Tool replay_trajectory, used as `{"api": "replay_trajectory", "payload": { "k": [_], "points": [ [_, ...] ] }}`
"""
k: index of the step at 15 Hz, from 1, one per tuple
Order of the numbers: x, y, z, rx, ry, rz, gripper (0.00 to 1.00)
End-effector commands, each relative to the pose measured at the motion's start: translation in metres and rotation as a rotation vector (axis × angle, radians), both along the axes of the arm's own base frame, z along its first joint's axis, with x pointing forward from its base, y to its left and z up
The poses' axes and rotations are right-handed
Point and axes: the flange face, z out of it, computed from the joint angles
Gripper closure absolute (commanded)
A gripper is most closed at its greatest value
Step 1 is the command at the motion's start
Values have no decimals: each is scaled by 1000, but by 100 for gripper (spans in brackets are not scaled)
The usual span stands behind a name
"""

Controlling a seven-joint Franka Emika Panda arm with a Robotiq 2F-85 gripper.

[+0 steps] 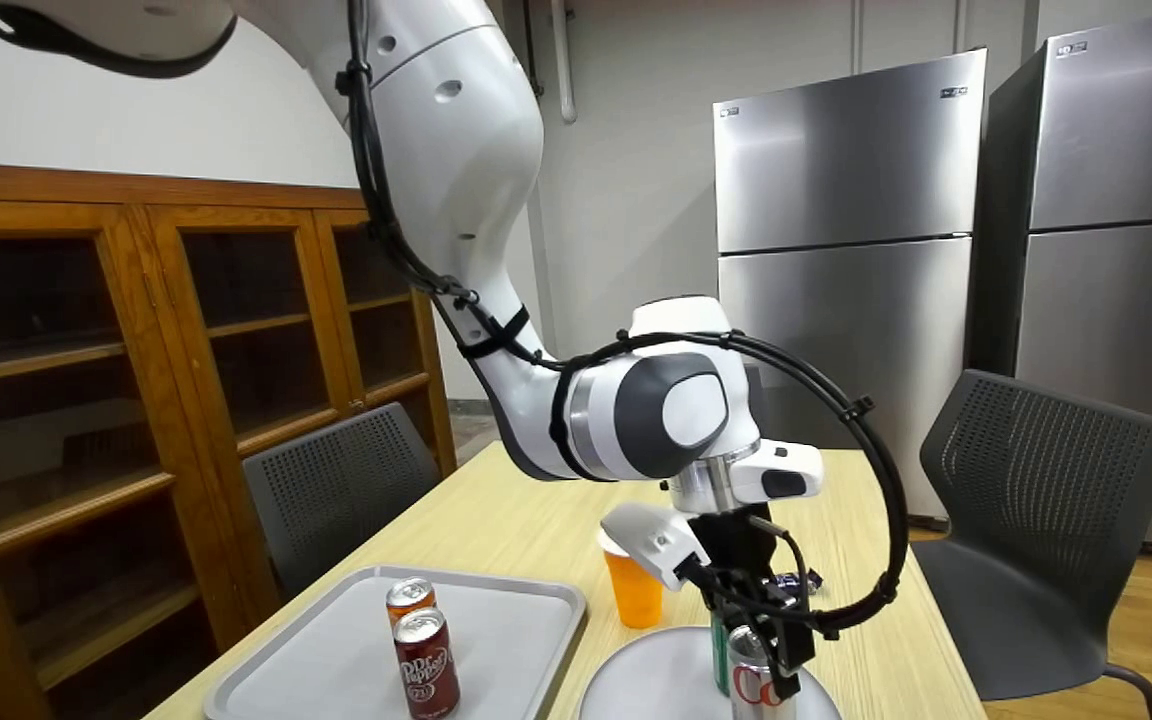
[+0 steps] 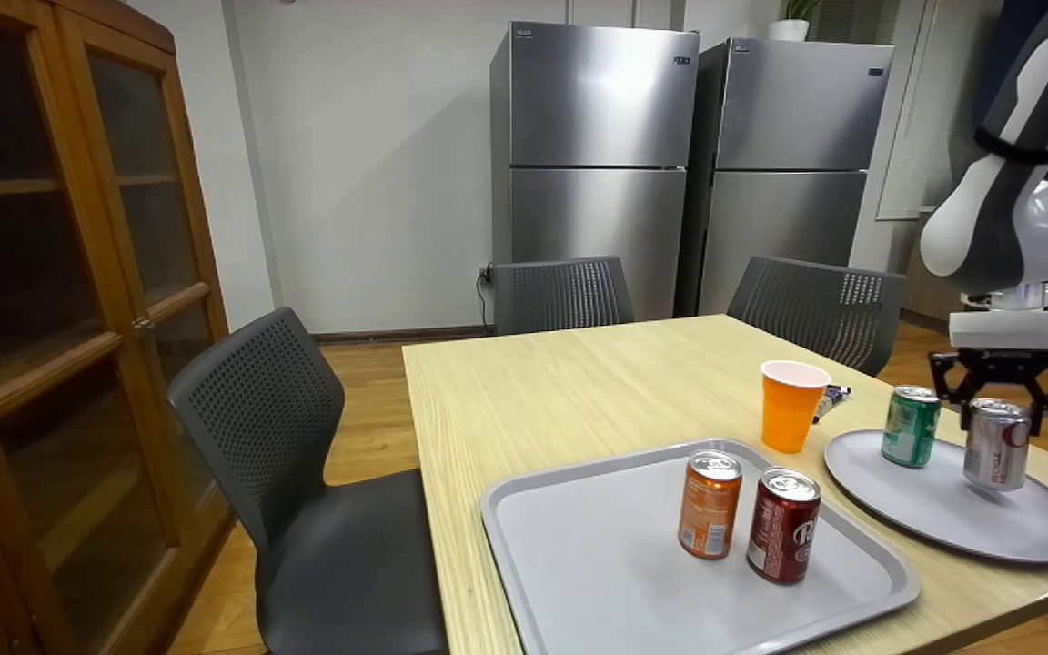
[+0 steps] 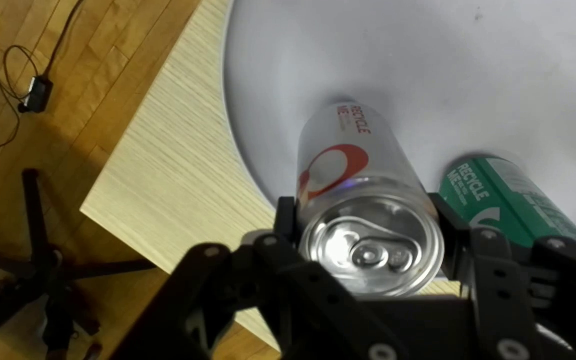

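The hand (image 1: 761,657) holds a silver can (image 1: 754,690) over a plate (image 1: 656,680); a Dr Pepper can (image 1: 426,665) stands on a tray (image 1: 506,630).

Silver can (image 3: 365,197) — upright in the gripper (image 3: 364,220)

A silver can (image 3: 355,165) bears red lettering and a red ring; a green can (image 3: 508,205) has white lettering. The gripper (image 2: 1000,420) is black, the arm (image 1: 456,130) white with dark grey panels. Plate (image 2: 924,500) and tray (image 2: 597,537) are pale grey. There is an orange can (image 2: 709,509), a dark red can (image 2: 783,528) with white lettering, and an orange cup (image 2: 786,414) with a white rim. The table (image 2: 579,400) is pale yellow, finely streaked; the cabinet (image 1: 191,400) reddish brown.
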Motion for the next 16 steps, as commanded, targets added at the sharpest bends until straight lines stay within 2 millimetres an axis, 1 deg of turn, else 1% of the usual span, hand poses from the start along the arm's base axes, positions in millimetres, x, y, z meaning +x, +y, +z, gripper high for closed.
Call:
{"api": "replay_trajectory", "payload": {
  "k": [1,7,11,12,13,15,16],
  "points": [
    [10,-9,2,17,7,9,61],
    [17,-12,1,16,8,15,61],
    [18,-13,0,16,12,25,61],
    [18,-13,0,16,13,27,24],
    [18,-13,0,16,14,29,10],
    [18,-14,1,15,14,30,0],
    [18,-15,2,12,13,31,0]
  ]
}}
